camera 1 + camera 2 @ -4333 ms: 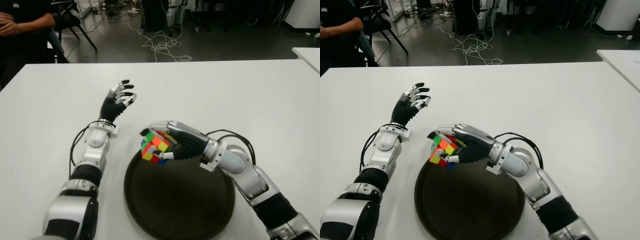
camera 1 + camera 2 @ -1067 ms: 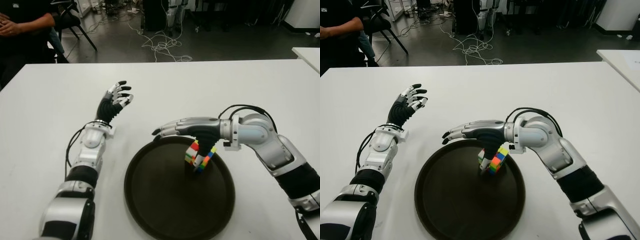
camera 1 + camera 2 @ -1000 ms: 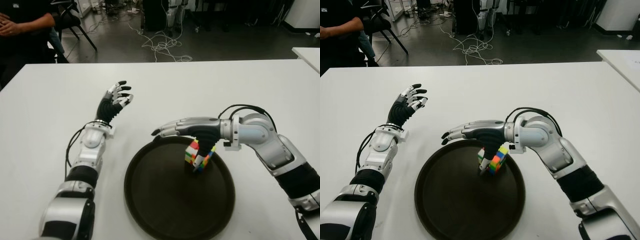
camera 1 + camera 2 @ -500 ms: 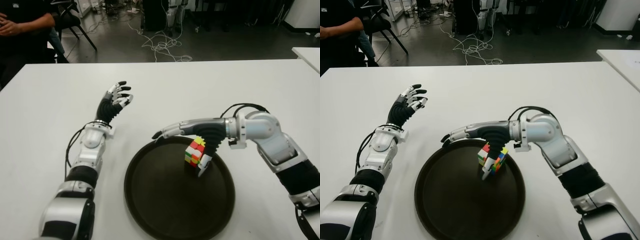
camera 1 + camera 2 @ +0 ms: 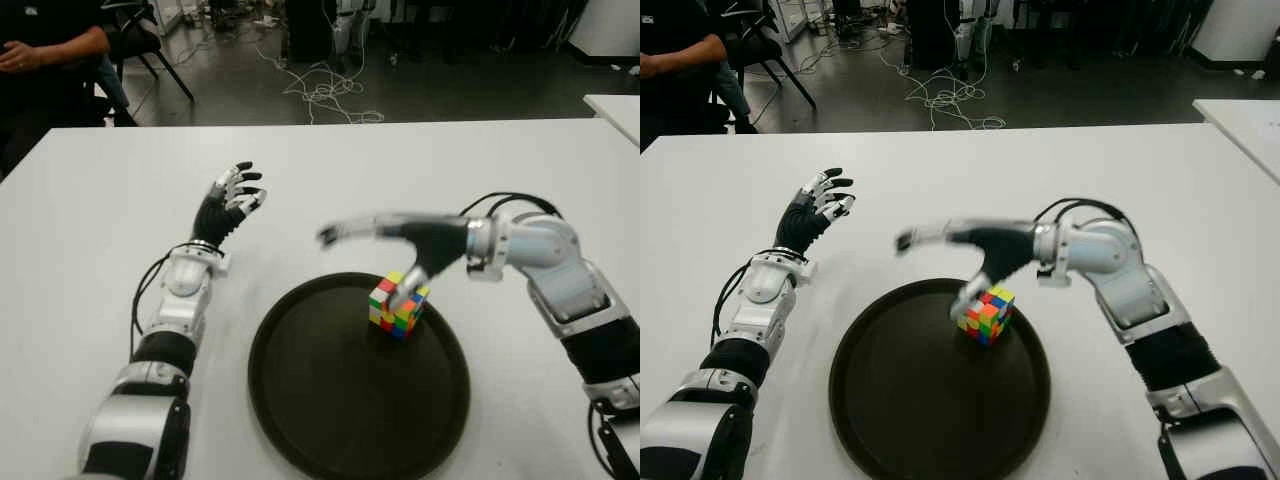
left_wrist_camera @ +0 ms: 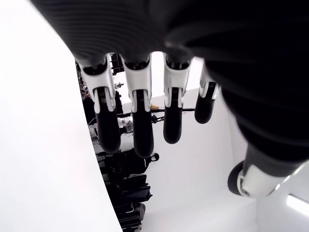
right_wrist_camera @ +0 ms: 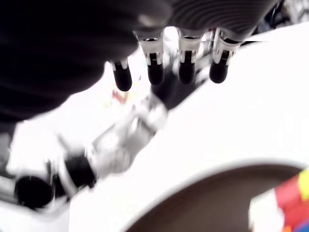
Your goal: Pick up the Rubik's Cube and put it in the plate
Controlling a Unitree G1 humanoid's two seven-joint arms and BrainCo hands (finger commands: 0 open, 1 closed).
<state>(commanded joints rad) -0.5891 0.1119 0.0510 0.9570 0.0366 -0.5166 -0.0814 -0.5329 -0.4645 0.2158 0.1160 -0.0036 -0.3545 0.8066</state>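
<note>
Now Rubik's Cube (image 5: 397, 305) in plate (image 5: 330, 420), under spread right-hand fingers (image 5: 345, 232).

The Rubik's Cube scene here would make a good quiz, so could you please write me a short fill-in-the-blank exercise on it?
1. The Rubik's Cube sits inside the dark round ____.
2. The hand above the cube, fingers spread and holding nothing, is the robot's ____ hand.
3. The left hand shows to the ____ of the plate, fingers open.
4. The plate stands on a ____ table.

Missing words: plate; right; left; white
</note>
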